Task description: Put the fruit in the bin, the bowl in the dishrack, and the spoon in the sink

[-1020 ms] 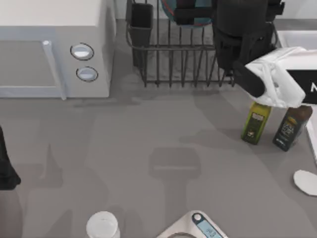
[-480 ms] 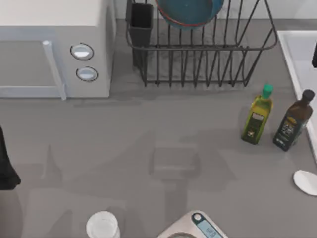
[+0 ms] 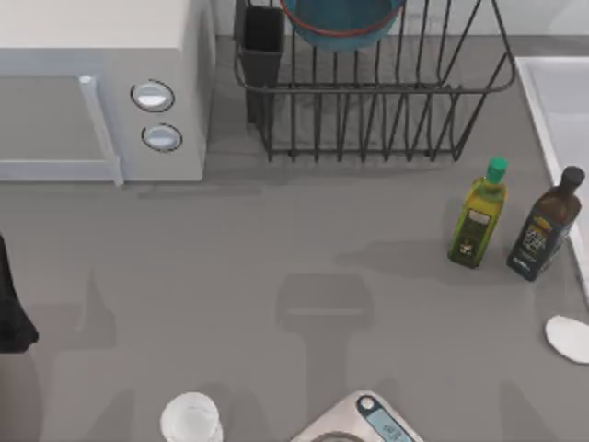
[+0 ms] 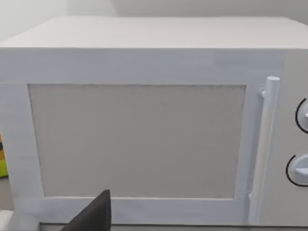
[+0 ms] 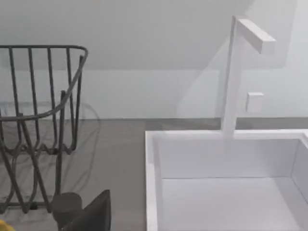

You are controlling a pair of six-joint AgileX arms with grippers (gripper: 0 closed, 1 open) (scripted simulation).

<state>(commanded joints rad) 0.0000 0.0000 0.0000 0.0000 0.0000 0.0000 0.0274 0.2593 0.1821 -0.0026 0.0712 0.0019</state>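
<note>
Found the bowl (image 3: 342, 23) lodged among the upright bars of the dishrack (image 3: 368, 120), deep blue with a thin reddish-brown rim; judged that step done, with the bars propping it. Noted the spoon (image 3: 568, 337), a small glossy white oval, lying well apart from the dishrack, beyond the green-capped bottle (image 3: 477, 221), not yet in the sink (image 3: 552, 92) just beside the dishrack. Made out the right gripper (image 5: 94, 214) near the dishrack's sink-side end, facing the basin, likely for the spoon. Made out the left gripper (image 4: 94, 214) parked facing the microwave (image 4: 144, 139) on the dishrack's other side. Could not tell how far either was open, nor whether either held anything.
</note>
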